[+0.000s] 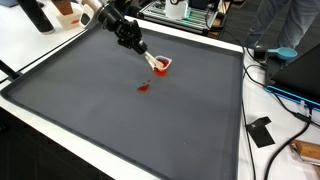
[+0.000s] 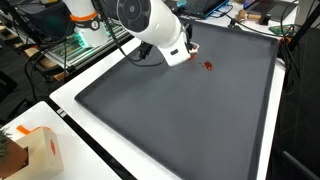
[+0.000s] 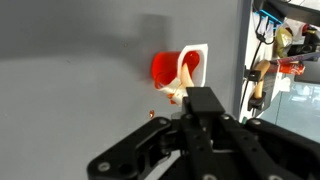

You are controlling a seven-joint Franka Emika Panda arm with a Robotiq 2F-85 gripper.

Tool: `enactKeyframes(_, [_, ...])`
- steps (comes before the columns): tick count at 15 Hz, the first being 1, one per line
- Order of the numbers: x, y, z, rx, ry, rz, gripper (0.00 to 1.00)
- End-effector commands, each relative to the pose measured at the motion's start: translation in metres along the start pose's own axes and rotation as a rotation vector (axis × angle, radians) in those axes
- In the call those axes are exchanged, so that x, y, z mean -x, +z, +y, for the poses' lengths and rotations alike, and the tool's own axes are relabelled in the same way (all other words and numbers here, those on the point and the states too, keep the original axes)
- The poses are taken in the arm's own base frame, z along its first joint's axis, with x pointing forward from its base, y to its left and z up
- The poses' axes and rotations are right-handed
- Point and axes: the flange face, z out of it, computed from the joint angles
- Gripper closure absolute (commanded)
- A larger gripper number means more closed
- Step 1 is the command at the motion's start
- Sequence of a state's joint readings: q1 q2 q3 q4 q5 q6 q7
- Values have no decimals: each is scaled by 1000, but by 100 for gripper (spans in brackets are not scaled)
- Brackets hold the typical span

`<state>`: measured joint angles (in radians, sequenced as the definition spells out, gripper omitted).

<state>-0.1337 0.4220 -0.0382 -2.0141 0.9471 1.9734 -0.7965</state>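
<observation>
- Wrist view: a red cup (image 3: 170, 68) was seen on the grey counter (image 3: 70, 60), at the tip of the tool (image 3: 180, 95).
- The tool was nearly closed.
- A red scrap (image 1: 143, 87) was seen nearby.

Bright, even room light falls from overhead in both exterior views. The dark mat (image 1: 150, 125) looks matte, with a faint paler sheen and no hard glare. The white desk (image 2: 62, 98) rim is nearly blown out. Shadows are soft and short. All the pictures are small and grainy. In the wrist view the jaws are dark and blurred close to the lens. The red cup (image 3: 170, 68) has a soft shadow to its left, and the right edge is overexposed.
</observation>
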Motion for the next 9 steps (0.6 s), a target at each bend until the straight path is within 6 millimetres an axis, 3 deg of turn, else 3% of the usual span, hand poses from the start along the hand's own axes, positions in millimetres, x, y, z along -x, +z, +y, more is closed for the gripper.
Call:
enactKeyframes(1, [0, 4, 0, 23, -2, -17, 97])
enactKeyframes(9, [-1, 1, -1, 46, 19, -62, 97])
